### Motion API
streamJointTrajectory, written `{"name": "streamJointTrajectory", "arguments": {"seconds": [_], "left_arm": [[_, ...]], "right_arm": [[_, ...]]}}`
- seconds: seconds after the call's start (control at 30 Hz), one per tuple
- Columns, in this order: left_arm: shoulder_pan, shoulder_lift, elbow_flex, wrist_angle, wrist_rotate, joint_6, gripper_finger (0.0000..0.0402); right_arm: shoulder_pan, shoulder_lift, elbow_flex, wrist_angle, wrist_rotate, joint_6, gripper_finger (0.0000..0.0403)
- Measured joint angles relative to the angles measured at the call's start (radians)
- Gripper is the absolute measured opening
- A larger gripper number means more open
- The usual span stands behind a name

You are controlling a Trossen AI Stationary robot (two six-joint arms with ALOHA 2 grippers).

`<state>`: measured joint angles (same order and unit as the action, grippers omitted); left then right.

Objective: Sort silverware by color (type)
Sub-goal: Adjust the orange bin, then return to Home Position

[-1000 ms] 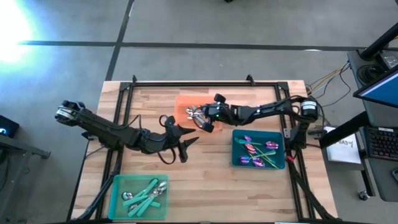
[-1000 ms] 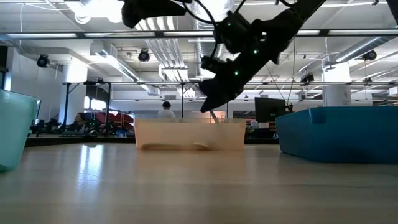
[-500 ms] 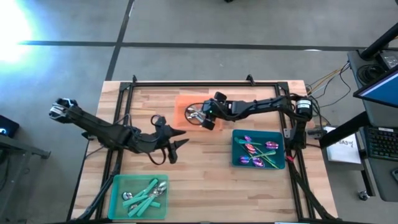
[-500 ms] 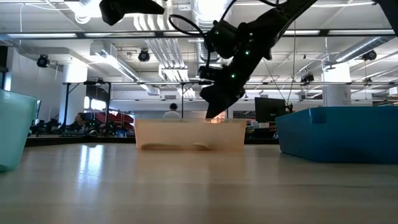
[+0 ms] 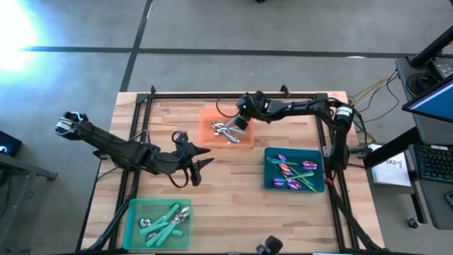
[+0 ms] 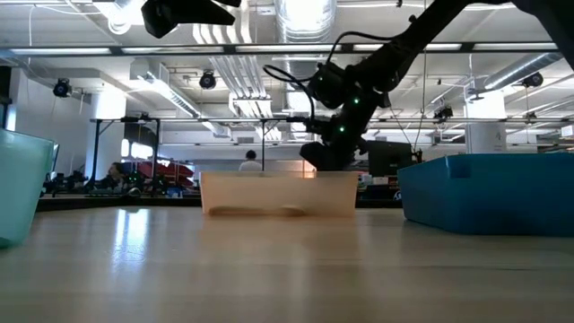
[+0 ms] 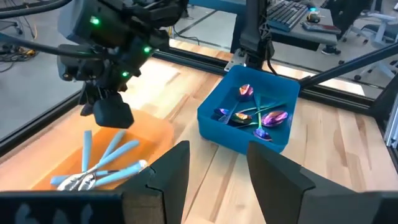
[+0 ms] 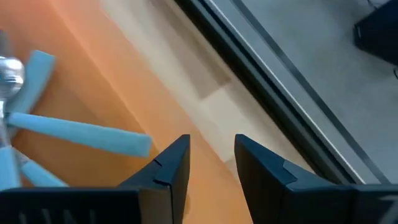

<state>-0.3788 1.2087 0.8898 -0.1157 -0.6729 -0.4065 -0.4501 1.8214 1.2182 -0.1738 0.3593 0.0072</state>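
Observation:
Several silver utensils (image 5: 226,132), their handles pale blue in the wrist views (image 7: 102,165) (image 8: 81,134), lie in a heap in the orange tray (image 5: 209,119). My right gripper (image 5: 240,124) hovers open and empty over the tray's far right part; it also shows in the low view (image 6: 325,161) and in its own wrist view (image 8: 211,165). My left gripper (image 5: 203,158) is open and empty above bare table, near the middle (image 7: 217,168). Iridescent purple spoons (image 5: 291,172) lie in the blue tray (image 5: 270,185). Teal-handled utensils (image 5: 164,221) lie in the teal tray (image 5: 131,234).
The three trays stand apart on the wooden table (image 5: 233,205), the orange one at the far middle, the blue one at the right, the teal one at the near left. A black frame (image 5: 212,94) runs round the table. Bare wood lies between the trays.
My right gripper has drawn back from the silver heap toward the table's far edge and a little to the right. The utensils stay in the orange tray. My left gripper has pulled back toward the table's left edge, then kept still.

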Motion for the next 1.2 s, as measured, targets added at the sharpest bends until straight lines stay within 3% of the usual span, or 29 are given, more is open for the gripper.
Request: {"name": "streamJointTrajectory", "arguments": {"seconds": [0.47, 0.6, 0.9, 1.07, 1.2], "left_arm": [[0.001, 0.000, 0.000, -0.028, -0.049, -0.005, 0.0146], [-0.007, -0.002, 0.000, -0.073, 0.004, -0.066, 0.0146], [-0.058, 0.001, 0.000, -0.209, 0.029, -0.214, 0.0146], [-0.155, -0.013, 0.000, -0.360, 0.087, -0.217, 0.0146], [-0.248, -0.032, 0.000, -0.435, 0.077, -0.252, 0.0146]], "right_arm": [[-0.097, 0.003, 0.000, 0.026, 0.000, 0.000, 0.0111], [-0.073, -0.045, 0.000, -0.048, -0.018, -0.004, 0.0109], [0.035, -0.306, 0.000, -0.290, -0.277, 0.046, 0.0116], [0.145, -0.480, -0.011, -0.407, -0.291, 0.044, 0.0109], [0.235, -0.613, -0.040, -0.446, -0.289, 0.050, 0.0102]]}}
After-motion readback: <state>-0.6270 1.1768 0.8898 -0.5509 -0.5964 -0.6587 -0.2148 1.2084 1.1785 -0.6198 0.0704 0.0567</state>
